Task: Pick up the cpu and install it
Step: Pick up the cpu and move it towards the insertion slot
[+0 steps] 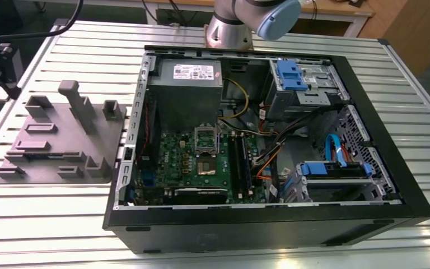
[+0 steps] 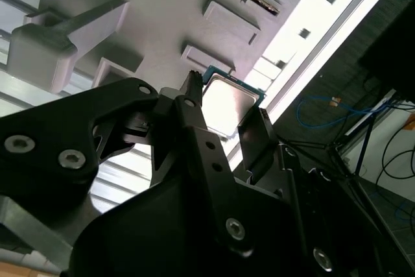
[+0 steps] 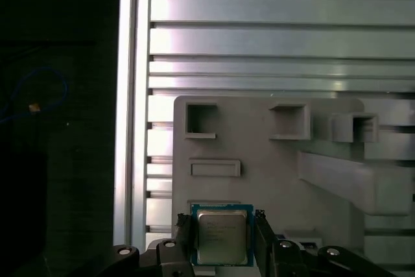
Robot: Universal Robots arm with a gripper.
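Note:
The cpu (image 3: 222, 238) is a small square chip with a silvery top and a green rim; it also shows in the second wrist view (image 2: 225, 103). My gripper (image 3: 222, 226) (image 2: 227, 98) is shut on it, one black finger (image 3: 184, 238) against each of two opposite edges. It is held high over the table, close to the table's edge; it is well clear of the grey fixture tray (image 3: 292, 180) (image 2: 162, 24). In the exterior view the green motherboard (image 1: 174, 154) lies inside the open computer case (image 1: 275, 221), and its metal-framed socket (image 1: 206, 164) has a dark centre.
The grey fixture tray (image 1: 51, 140), with upright posts and recesses, lies on the slatted metal table (image 1: 51, 224) at the case's left in the exterior view. Inside the case are a grey power-supply box (image 1: 188, 73), blue drive brackets (image 1: 290, 73) and cable bundles (image 1: 275, 151). The arm's base (image 1: 230, 28) rises behind the case.

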